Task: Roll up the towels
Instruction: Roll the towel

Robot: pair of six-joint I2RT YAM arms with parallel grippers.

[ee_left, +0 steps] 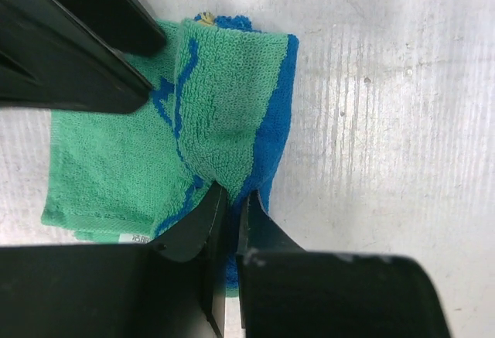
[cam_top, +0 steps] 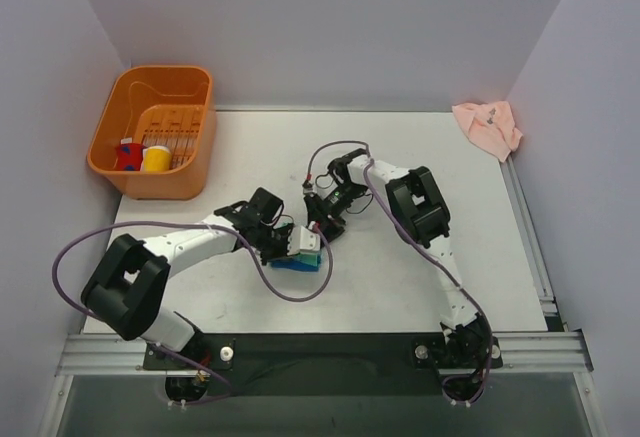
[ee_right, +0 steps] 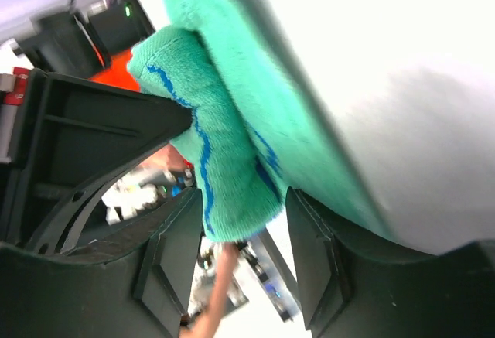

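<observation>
— While the green-and-blue towel sits bunched at the middle of the table, would you call it rolled?

— Not yet. One fold is turned over and the rest lies flat, so I judge the roll barely begun. The left gripper is nipped nearly shut on the fold's near edge. The right gripper has its jaws apart around the other end, not pressing it.

— And the second one?

— The pink towel lies crumpled in the far right corner, close to the wall, well apart from both arms. All of that is left to do.

— Room to work?

— Plenty of bare table to the right and the near side. The orange basket stands well off to the far left. Only the purple cable loops just beside the towel.
</observation>
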